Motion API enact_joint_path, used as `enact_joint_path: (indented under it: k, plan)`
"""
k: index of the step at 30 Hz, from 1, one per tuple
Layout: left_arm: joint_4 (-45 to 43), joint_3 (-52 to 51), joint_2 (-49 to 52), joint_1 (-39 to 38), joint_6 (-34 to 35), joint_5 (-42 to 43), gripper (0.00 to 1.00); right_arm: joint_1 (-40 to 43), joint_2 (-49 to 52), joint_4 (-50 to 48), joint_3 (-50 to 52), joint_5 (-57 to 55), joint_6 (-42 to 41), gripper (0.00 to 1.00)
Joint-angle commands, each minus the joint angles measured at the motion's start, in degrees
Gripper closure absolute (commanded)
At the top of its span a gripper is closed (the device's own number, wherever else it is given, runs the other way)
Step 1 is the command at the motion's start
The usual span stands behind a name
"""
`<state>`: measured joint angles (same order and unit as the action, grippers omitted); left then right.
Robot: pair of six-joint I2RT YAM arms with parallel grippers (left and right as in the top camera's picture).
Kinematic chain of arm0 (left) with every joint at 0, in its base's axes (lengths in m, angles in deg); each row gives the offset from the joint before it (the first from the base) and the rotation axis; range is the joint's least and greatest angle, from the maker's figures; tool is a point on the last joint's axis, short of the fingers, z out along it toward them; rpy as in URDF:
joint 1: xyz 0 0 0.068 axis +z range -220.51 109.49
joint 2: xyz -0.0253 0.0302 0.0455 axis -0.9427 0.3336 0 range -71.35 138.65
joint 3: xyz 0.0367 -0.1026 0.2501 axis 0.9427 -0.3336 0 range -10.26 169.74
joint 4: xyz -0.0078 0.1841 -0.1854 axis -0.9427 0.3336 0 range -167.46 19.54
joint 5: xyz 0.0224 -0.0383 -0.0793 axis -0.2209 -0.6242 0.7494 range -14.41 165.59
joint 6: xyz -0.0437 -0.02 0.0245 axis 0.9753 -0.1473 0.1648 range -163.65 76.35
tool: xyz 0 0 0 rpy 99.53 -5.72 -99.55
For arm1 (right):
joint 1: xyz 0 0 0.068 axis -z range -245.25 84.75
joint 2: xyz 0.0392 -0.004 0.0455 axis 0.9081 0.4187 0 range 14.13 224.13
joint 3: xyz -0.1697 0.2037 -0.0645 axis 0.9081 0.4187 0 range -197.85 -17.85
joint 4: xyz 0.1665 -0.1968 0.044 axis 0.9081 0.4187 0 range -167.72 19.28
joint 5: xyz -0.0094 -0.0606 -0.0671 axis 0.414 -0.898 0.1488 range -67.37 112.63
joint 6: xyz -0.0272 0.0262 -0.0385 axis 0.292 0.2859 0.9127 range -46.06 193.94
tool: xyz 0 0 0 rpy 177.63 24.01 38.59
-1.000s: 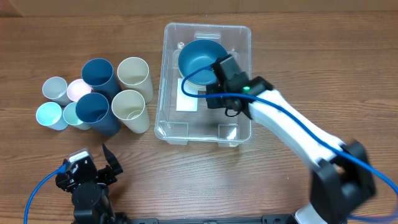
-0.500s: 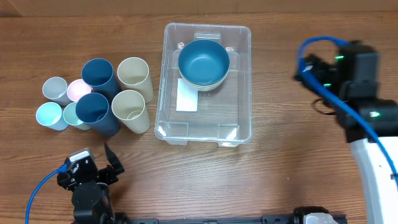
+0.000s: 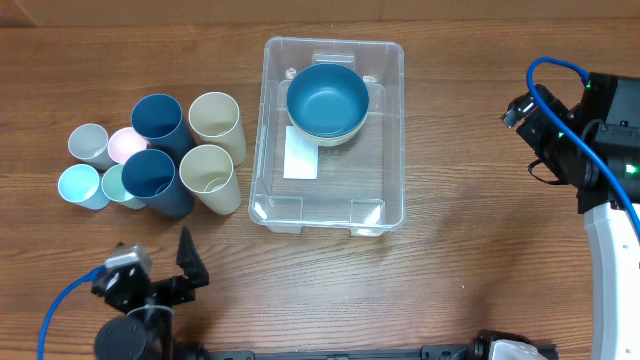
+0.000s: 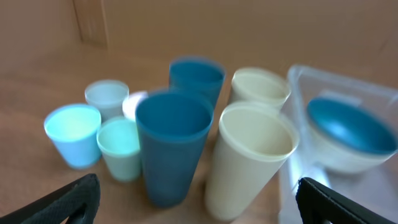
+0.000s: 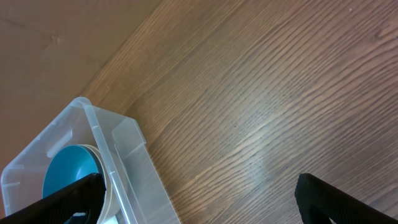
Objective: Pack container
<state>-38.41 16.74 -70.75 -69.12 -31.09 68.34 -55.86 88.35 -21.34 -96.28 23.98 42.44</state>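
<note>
The container (image 3: 340,195) is a clear bin at the table's middle, with a white label (image 3: 300,160) on its base. At its far end sits a blue bowl (image 3: 327,100) nested in a cream bowl. My right gripper (image 3: 540,120) is out to the right of the container over bare wood, open and empty. The right wrist view has the container's corner (image 5: 124,155) and the bowl (image 5: 68,174) at lower left, with the right gripper (image 5: 199,196) wide apart. My left gripper (image 3: 160,272) is near the front edge, open (image 4: 199,199), facing the cups.
Left of the container stand two dark blue cups (image 3: 160,122) (image 3: 152,178), two cream cups (image 3: 215,120) (image 3: 208,172) and several small pale cups (image 3: 88,143). Closest in the left wrist view are a dark blue cup (image 4: 173,143) and a cream cup (image 4: 252,158).
My right gripper opened, let go of the blue bowl inside the container and swung away to the right. The left gripper shifted slightly at the front edge.
</note>
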Motion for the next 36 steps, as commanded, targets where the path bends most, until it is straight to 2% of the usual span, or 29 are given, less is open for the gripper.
enact_joint_path:
  k: [1, 5, 7, 11, 14, 18, 20, 21, 22, 26, 32, 36]
  plan:
    - [0.17, 8.83, 0.39, 0.31, 1.81, 0.46, 0.0, 0.11, -0.02, -0.28, -0.68, 0.28, -0.26, 0.0]
    - [2.64, 16.57, 9.53, 0.31, 0.66, -1.36, 0.0, 0.11, -0.02, -0.28, -0.68, 0.28, -0.26, 0.0]
    - [3.43, 21.53, 19.39, 0.31, -3.8, -2.8, 0.0, 0.11, -0.02, -0.28, -0.68, 0.28, -0.26, 0.0]
    - [8.2, 37.46, 40.02, 0.33, -4.87, -3.17, 0.0, 0.11, -0.02, -0.28, -0.68, 0.26, -0.26, 0.0]
    - [17.18, 53.62, 54.31, 0.33, -5.51, -3.15, 0.0, 0.11, -0.02, -0.28, -0.68, 0.26, -0.26, 0.0]
    - [26.36, 68.63, 64.65, 0.31, -9.44, 3.04, 0.0, 0.11, -0.02, -0.28, -0.68, 0.26, -0.26, 0.0]
    - [29.46, 73.18, 67.32, 0.63, -7.85, 2.01, 0.0, 0.11, -0.02, -0.28, -0.68, 0.28, -0.26, 0.0]
    - [30.64, 74.75, 68.17, 1.29, -4.46, 0.07, 0.0, 0.11, -0.02, -0.28, -0.68, 0.26, -0.26, 0.0]
    - [32.5, 76.7, 69.26, 3.52, 1.42, -2.71, 0.0, 0.11, -0.02, -0.28, -0.68, 0.28, -0.26, 0.0]
    - [33.81, 77.22, 71.12, 14.19, 5.95, -2.8, 0.0, 0.11, -0.02, -0.28, -0.68, 0.26, -0.26, 0.0]
    - [35.6, 77.22, 79.43, 33.33, 13.57, 6.78, 0.0, 0.11, -0.02, -0.28, -0.68, 0.28, -0.26, 0.0]
    - [35.65, 77.22, 87.32, 41.31, 15.8, 12.33, 0.0, 0.11, -0.02, -0.28, -0.68, 0.26, -0.26, 0.0]
